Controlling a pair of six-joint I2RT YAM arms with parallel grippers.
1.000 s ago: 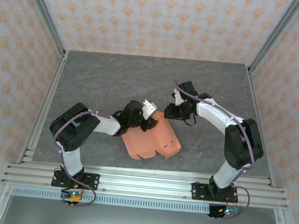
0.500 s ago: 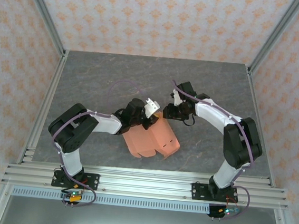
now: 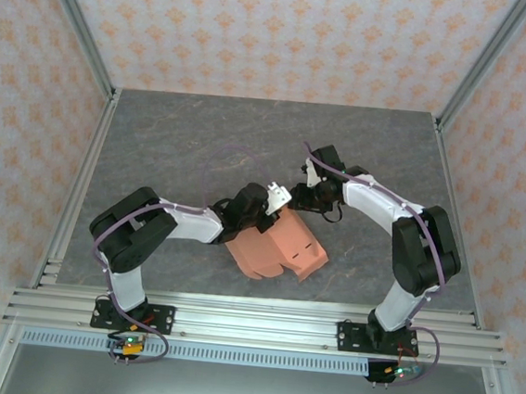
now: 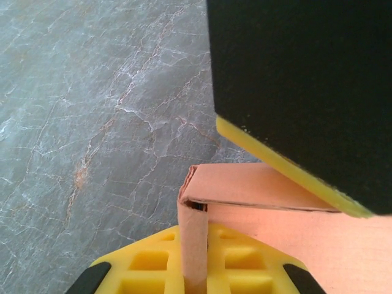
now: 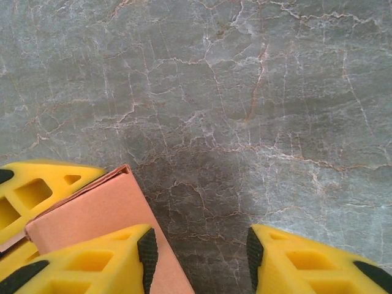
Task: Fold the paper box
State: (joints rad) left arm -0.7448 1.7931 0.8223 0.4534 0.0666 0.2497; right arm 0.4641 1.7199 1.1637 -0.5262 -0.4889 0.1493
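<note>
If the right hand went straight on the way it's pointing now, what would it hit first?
Most likely the right hand meets bare table beside the paper box; one finger may clip the card's edge, depth unclear.

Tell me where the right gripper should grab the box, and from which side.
Probably the box by its far right corner, from the far side: that thin edge lies free beside the open right gripper, while the left gripper is shut on the far left edge.
</note>
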